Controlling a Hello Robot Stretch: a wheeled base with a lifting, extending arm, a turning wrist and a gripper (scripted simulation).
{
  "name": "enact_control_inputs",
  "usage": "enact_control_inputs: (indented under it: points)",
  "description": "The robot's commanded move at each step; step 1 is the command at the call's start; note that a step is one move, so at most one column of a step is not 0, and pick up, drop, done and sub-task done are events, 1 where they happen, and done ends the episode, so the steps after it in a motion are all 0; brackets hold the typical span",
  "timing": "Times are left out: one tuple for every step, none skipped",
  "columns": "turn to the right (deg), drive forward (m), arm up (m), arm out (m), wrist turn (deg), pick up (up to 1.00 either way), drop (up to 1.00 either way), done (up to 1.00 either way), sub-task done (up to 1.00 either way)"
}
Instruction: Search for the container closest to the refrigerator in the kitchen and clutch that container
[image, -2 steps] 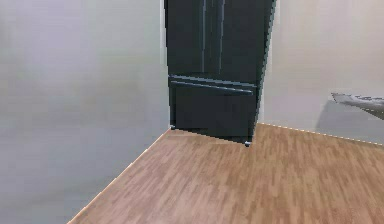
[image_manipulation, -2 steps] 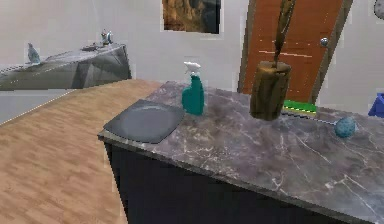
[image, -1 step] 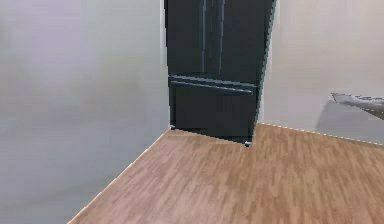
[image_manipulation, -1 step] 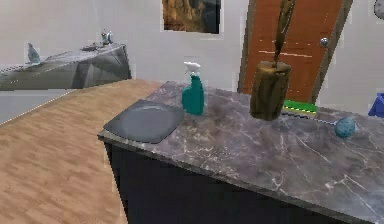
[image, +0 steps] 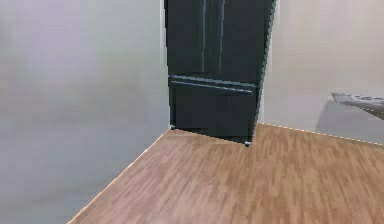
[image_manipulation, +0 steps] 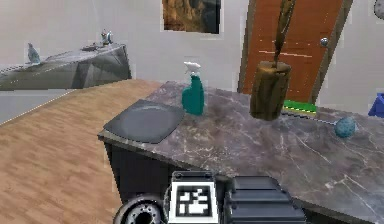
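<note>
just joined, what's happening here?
The Stretch faces a dark refrigerator in a corner across wood floor. On its arm side a dark stone counter carries a teal spray bottle and a brown container. The hand sits low at the counter's near edge; whether it holds anything cannot be told.

I'm in a home kitchen. A dark refrigerator (image: 215, 65) stands ahead, and a flat grey plate sits on the stone counter's (image_manipulation: 260, 140) corner.
</note>
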Motion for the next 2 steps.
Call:
enact_control_inputs:
  points:
    - [0.0, 0.0, 0.0, 0.5, 0.0, 0.0, 0.0, 0.0, 0.0]
    - [0.0, 0.0, 0.0, 0.0, 45.0, 0.0, 0.0, 0.0, 0.0]
